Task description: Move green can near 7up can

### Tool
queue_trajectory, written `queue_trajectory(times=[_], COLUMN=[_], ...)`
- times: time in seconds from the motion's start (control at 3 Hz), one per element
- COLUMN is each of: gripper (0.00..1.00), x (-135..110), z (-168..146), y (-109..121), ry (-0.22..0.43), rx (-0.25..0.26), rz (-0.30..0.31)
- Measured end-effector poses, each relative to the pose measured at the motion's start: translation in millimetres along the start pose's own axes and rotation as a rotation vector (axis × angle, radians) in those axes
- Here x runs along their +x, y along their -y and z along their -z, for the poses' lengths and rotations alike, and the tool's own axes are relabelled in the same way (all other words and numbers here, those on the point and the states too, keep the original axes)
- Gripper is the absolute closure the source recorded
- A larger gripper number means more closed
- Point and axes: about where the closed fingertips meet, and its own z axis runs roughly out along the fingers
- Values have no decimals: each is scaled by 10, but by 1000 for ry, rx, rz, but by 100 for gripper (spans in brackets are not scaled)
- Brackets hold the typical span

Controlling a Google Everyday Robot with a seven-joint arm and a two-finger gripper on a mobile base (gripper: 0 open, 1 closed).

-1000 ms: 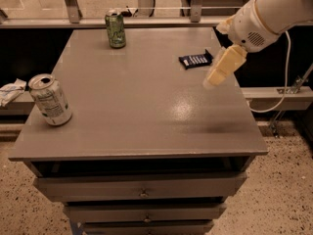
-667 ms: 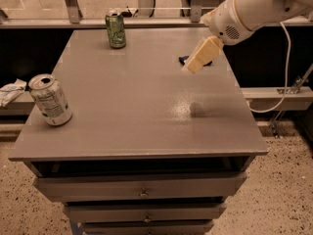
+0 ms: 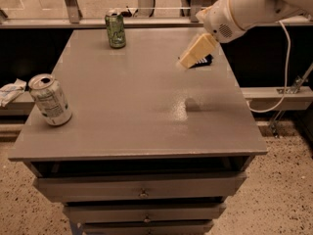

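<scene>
The green can (image 3: pixel 116 29) stands upright at the far edge of the grey table (image 3: pixel 142 111), left of centre. The 7up can (image 3: pixel 50 100), silver-white with a text panel, stands upright at the table's left front edge. My gripper (image 3: pixel 194 53) hangs above the far right part of the table, well to the right of the green can and far from the 7up can. It holds nothing that I can see.
A small dark flat object (image 3: pixel 203 61) lies on the table just behind the gripper. A crumpled white cloth (image 3: pixel 11 92) lies on a ledge left of the table. A white cable (image 3: pixel 283 62) hangs at the right. Drawers sit below the tabletop.
My gripper and arm have moved left and toward the far side of the table, closer to the green can. Both cans have stayed put.
</scene>
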Motion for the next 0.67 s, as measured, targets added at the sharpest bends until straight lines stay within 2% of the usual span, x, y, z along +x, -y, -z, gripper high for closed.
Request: queue_trajectory(times=[0.67], gripper=[0], x=[-326], z=[-767], y=[509], ry=[160], rx=[40], rz=[-49])
